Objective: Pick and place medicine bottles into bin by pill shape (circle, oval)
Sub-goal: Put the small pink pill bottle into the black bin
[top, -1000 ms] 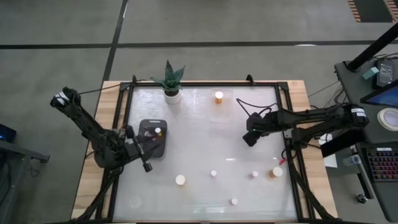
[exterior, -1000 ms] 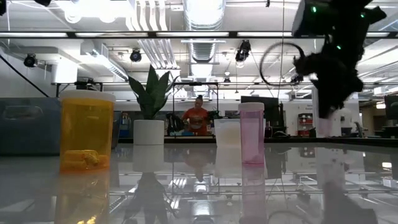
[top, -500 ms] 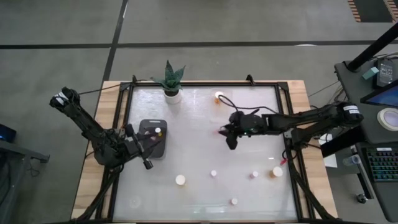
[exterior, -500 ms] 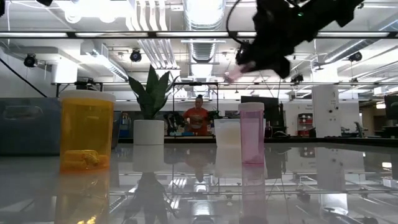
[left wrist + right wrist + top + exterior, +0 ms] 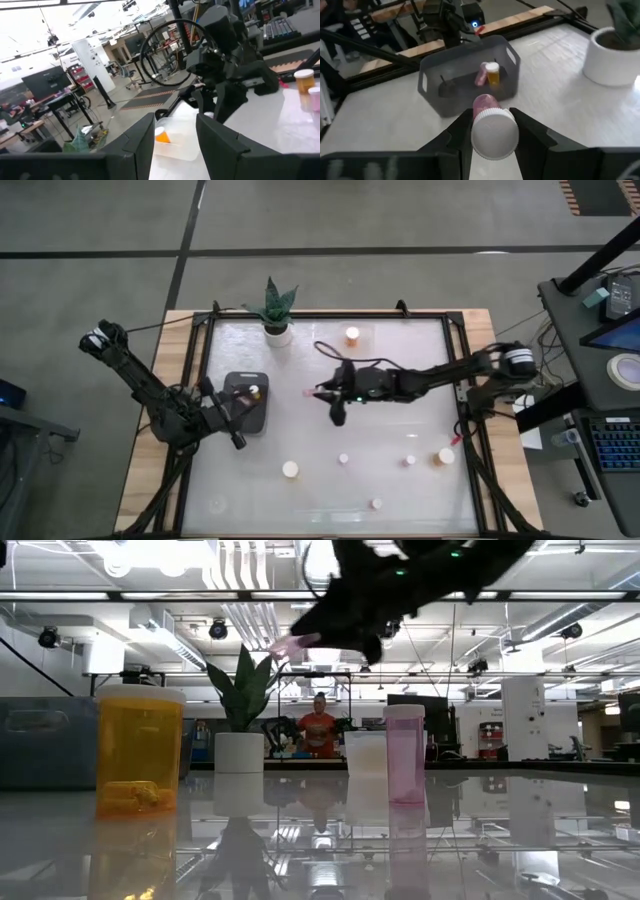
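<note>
Pink-bodied, white-capped bottle point(image 5: 491, 131) sits clamped between the right gripper point(image 5: 492, 131) fingers, carried on its side above the table middle, cap toward the wrist camera. Same gripper in the overhead view point(image 5: 322, 393) is well clear of the glossy white tabletop point(image 5: 330, 480).

Step in hand, as I judge it: transport to the dark grey bin point(image 5: 465, 75), which lies ahead and already holds a pink bottle and a small orange one point(image 5: 492, 73). To do it well: keep height until the bottle is over the bin's open top, clear the near wall, centre over the bare floor beside the two bottles, lower, then open. Releasing early risks a roll across the slick surface.

Left gripper point(image 5: 238, 442) waits high above the bin, fingers apart point(image 5: 137, 142); the incoming arm should stay off it.

Surface: remaining bottles stand scattered — a wide orange one point(image 5: 139, 750) and a pink one point(image 5: 405, 754) in the table-level view, more toward the near edge point(image 5: 290, 469). One orange bottle point(image 5: 352, 335) stands at the far edge, near the potted plant point(image 5: 276, 312).

Room: open workshop, ceiling ducts, benches, a seated person point(image 5: 318, 730) far behind.
</note>
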Robot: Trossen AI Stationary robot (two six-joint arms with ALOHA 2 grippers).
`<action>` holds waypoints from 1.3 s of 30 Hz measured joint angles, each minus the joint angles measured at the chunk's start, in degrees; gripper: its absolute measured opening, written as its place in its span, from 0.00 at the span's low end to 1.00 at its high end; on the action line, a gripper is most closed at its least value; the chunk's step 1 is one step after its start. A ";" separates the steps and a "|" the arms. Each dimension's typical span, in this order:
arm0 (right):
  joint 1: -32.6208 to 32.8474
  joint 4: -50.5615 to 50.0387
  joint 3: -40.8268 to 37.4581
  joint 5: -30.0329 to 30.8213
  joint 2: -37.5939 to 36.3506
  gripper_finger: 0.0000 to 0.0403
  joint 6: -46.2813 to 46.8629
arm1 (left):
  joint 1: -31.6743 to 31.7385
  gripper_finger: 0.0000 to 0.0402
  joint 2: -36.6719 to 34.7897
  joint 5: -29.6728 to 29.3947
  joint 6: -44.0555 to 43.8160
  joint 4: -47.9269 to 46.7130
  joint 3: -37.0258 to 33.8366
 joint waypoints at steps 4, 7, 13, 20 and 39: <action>-0.02 -3.55 8.17 -0.19 5.86 0.26 -3.57 | 0.04 0.32 0.05 -0.02 0.46 -0.02 -0.30; -0.02 -6.85 14.28 -0.24 10.36 0.26 -5.81 | 0.04 0.32 0.20 -0.05 0.45 0.02 -0.32; -0.78 -14.10 24.97 -4.99 17.53 0.26 -9.55 | 0.03 0.32 0.26 -0.11 -0.16 0.05 -0.31; -1.55 -16.30 30.56 -6.40 22.43 0.26 -12.93 | 0.04 0.32 0.29 -0.13 -0.60 0.06 -0.32; -2.05 -11.68 39.12 -6.54 33.51 0.26 -15.86 | 0.04 0.32 0.29 -0.11 -0.58 0.08 -0.31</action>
